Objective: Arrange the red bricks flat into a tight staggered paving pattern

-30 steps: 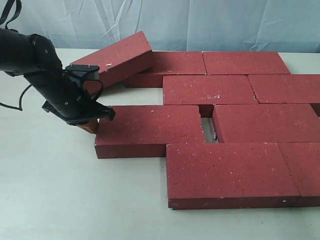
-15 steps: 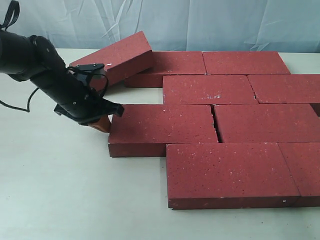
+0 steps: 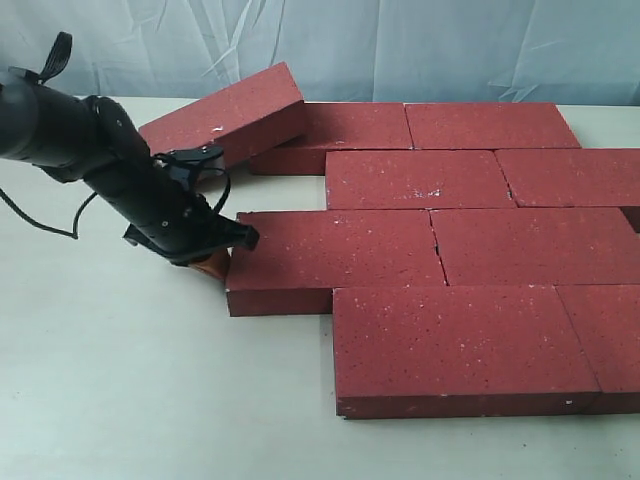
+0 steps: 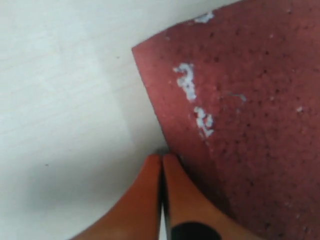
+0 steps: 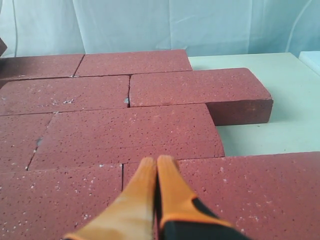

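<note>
Butting the short end of the third-row brick (image 3: pixel 335 258), the left end effector (image 3: pixel 213 264) is the nearer one; brick's long axis runs rightward from it. Left wrist: tips pressed together, empty, at brick corner. Right wrist: right end effector (image 5: pixel 156 165) closed, empty, over paved bricks (image 5: pixel 130 125).

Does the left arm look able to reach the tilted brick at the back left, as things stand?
Probably yes. The tilted brick lies close behind the left gripper, on that arm's own side, with its top and near edge uncovered; no other brick stands between them.
</note>
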Controlling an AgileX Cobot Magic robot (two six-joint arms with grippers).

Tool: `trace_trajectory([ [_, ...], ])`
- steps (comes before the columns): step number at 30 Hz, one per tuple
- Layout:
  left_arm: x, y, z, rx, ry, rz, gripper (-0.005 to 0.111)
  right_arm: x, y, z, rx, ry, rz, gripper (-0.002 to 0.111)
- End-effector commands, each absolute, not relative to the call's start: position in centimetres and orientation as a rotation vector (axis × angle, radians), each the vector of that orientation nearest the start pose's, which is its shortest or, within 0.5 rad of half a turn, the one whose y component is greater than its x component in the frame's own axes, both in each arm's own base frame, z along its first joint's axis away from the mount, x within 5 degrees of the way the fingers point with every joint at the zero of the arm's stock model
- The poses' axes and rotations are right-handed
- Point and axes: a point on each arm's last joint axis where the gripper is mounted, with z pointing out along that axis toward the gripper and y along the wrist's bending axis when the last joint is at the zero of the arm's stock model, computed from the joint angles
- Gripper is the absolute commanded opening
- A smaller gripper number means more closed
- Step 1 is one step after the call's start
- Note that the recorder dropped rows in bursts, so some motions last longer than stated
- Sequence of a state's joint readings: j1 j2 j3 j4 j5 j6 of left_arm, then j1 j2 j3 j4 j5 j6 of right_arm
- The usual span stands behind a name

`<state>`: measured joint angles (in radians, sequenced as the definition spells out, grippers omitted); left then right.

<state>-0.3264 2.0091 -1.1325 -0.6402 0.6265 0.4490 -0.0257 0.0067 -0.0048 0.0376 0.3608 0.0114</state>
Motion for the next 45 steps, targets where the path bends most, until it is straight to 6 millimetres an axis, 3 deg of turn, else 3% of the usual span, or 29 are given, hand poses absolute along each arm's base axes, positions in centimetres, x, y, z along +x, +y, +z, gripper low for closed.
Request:
trace_trajectory([
  [1, 34.6, -12.8, 11.5, 0.326, 2.901, -0.591, 0.0, 5.3, 0.0, 18.1, 0.048, 1.835, 0.025, -0.001],
  [7, 35.6, -9.8, 13.1, 0.184, 2.859, -0.598, 0.0, 5.3, 0.0, 18.1, 0.048, 1.835, 0.025, -0.001],
  [21, 35.7, -5.9, 22.0, 0.102, 2.548, -0.488, 0.0, 5.3, 0.0, 18.2, 0.048, 1.833, 0.025, -0.001],
  [32, 36.3, -6.0, 22.9, -0.039, 2.455, -0.543, 0.0, 5.3, 0.0, 18.2, 0.048, 1.833, 0.025, -0.001],
  [40, 37.0, -5.4, 23.3, -0.081, 2.372, -0.471, 0.0, 5.3, 0.0, 18.2, 0.047, 1.833, 0.023, -0.001],
  [45, 38.0, -5.2, 24.9, -0.035, 2.303, -0.417, 0.0, 5.3, 0.0, 18.2, 0.047, 1.833, 0.023, -0.001],
])
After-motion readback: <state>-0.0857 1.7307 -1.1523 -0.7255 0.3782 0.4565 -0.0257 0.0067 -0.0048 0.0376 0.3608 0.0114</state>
